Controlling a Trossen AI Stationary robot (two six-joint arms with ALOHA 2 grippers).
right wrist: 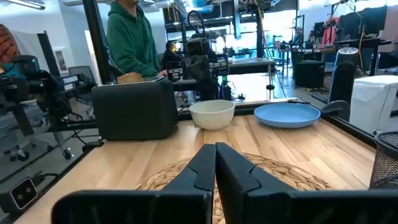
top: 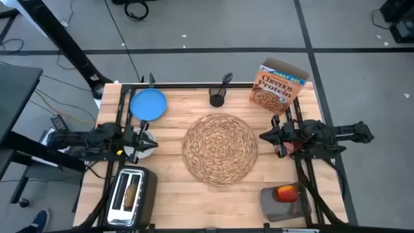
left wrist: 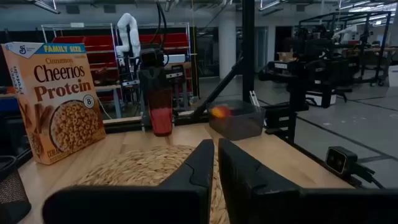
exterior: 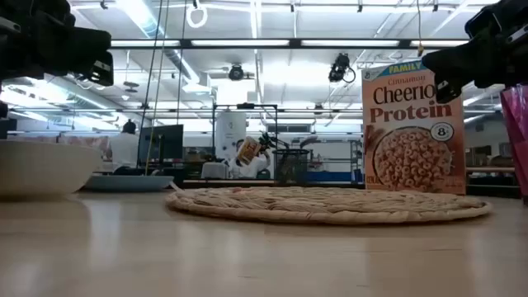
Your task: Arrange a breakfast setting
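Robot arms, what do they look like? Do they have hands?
Both arms are dark, nearly black, built from chunky jointed pieces with black cables trailing behind them. Instead of hands, the left gripper and right gripper each have two flat, dark, wedge-shaped fingers. The left arm carries a small yellow mark near its wrist.

Only one item bears legible print: the orange Cheerios box (exterior: 415,130), standing upright. On its front face are read "FAMILY SIZE" on a blue top band, then "Cinnamon", "Cheerios", "Protein", and a round badge with the numeral "8". A small white General Mills "G" logo is seen at the upper corner in the left wrist view. No other text can be made out.
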